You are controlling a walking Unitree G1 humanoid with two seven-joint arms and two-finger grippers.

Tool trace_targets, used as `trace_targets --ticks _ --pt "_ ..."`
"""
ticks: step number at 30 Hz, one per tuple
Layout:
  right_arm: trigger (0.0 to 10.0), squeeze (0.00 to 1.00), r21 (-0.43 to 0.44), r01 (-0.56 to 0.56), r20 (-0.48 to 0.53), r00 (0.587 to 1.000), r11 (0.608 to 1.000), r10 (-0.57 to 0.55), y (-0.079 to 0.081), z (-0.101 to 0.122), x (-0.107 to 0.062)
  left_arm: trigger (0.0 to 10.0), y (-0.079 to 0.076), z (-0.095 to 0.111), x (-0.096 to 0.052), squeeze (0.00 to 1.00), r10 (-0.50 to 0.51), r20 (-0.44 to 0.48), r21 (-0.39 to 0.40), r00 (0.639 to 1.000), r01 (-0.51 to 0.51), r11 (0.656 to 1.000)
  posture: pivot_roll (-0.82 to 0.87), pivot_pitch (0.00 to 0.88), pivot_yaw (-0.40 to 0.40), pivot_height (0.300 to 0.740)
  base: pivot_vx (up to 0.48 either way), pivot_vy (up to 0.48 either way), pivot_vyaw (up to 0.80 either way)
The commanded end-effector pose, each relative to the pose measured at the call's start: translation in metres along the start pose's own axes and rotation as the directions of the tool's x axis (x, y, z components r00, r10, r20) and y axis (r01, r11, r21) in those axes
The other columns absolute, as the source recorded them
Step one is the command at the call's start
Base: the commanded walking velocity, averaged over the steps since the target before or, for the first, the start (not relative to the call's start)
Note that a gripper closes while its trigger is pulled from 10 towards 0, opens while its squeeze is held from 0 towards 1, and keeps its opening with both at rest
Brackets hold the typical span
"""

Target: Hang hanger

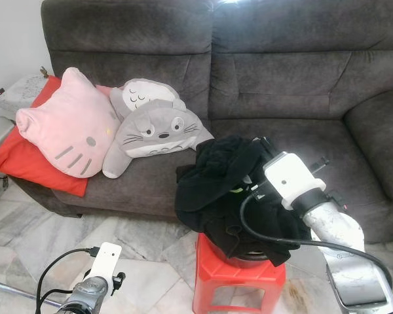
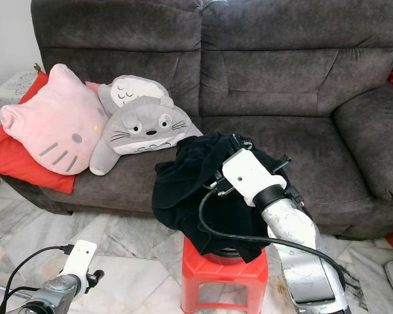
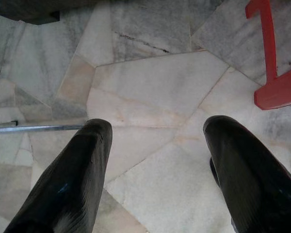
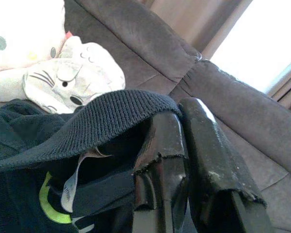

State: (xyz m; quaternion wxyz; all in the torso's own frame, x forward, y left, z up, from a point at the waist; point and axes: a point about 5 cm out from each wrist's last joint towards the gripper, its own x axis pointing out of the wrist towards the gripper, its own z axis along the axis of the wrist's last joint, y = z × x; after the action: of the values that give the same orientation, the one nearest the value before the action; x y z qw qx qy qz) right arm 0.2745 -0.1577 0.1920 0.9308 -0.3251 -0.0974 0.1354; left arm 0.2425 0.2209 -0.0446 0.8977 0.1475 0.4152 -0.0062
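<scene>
A black garment (image 1: 213,173) with a ribbed collar (image 4: 102,121) and a neon-green inner label lies heaped on a red plastic stool (image 1: 213,278) in front of the sofa. My right arm (image 1: 291,180) reaches into the heap from the right. In the right wrist view my right gripper (image 4: 182,109) has its fingers pressed together, with the collar draped over one finger (image 4: 160,145) and running into the gap. No hanger can be made out; the cloth hides what is under it. My left gripper (image 3: 157,131) hangs open over the marble floor, low at the left.
A dark grey sofa (image 1: 281,78) fills the back, with a pink cat cushion (image 1: 65,127), a grey plush (image 1: 154,127) and a red cushion (image 1: 26,163) on its left seat. A thin metal rod (image 3: 39,127) lies on the floor by my left gripper.
</scene>
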Motion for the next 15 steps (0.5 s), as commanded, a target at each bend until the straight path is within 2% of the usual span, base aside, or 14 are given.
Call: trace_targets --ticks 1,3,6,7,9,11,14,15 --pt "0.0 0.0 -0.023 0.096 0.087 0.992 0.995 -0.094 -0.027 0.022 0.0 10.0 0.005 0.002 0.0 0.0 0.007 -0.001 0.016 1.0 -0.007 1.0 -0.24 0.014 0.081 0.74 0.0 0.0 0.0" --pt "0.0 0.0 -0.028 0.11 0.096 0.99 0.994 -0.107 -0.032 0.024 0.0 10.0 0.005 0.002 0.0 0.0 0.007 -0.001 0.016 1.0 -0.007 1.0 -0.24 0.014 0.081 0.74 0.0 0.0 0.0" --pt "0.0 0.0 -0.034 0.15 0.135 0.98 0.988 -0.144 -0.046 0.034 0.001 10.0 0.005 0.002 0.0 0.0 0.008 -0.001 0.016 1.0 -0.008 1.0 -0.24 0.013 0.083 0.74 0.0 0.0 0.0" --pt "0.0 0.0 -0.023 0.197 0.156 0.969 0.98 -0.191 -0.059 0.039 0.001 10.0 0.005 0.002 0.0 0.0 0.008 0.0 0.015 1.0 -0.008 1.0 -0.24 0.013 0.083 0.74 0.0 0.0 0.0" --pt "0.0 0.0 -0.018 0.215 0.16 0.965 0.976 -0.21 -0.064 0.041 0.001 10.0 0.005 0.002 0.0 0.0 0.007 0.0 0.015 1.0 -0.007 1.0 -0.25 0.011 0.084 0.74 0.0 0.0 0.0" --pt "0.0 0.0 0.0 0.286 0.182 0.942 0.958 -0.281 -0.084 0.047 0.0 10.0 0.004 0.003 0.0 0.0 0.007 0.001 0.013 1.0 -0.007 1.0 -0.25 0.008 0.084 0.74 0.0 0.0 0.0" --pt "0.0 0.0 0.016 0.318 0.196 0.929 0.948 -0.315 -0.098 0.051 -0.002 10.0 0.004 0.003 0.0 0.0 0.007 0.001 0.011 1.0 -0.007 1.0 -0.26 0.007 0.086 0.74 0.0 0.0 0.0" --pt "0.0 0.0 0.023 0.33 0.209 0.921 0.944 -0.328 -0.106 0.055 -0.004 10.0 0.004 0.003 0.0 0.0 0.006 0.002 0.01 1.0 -0.006 1.0 -0.26 0.007 0.086 0.74 0.0 0.0 0.0"
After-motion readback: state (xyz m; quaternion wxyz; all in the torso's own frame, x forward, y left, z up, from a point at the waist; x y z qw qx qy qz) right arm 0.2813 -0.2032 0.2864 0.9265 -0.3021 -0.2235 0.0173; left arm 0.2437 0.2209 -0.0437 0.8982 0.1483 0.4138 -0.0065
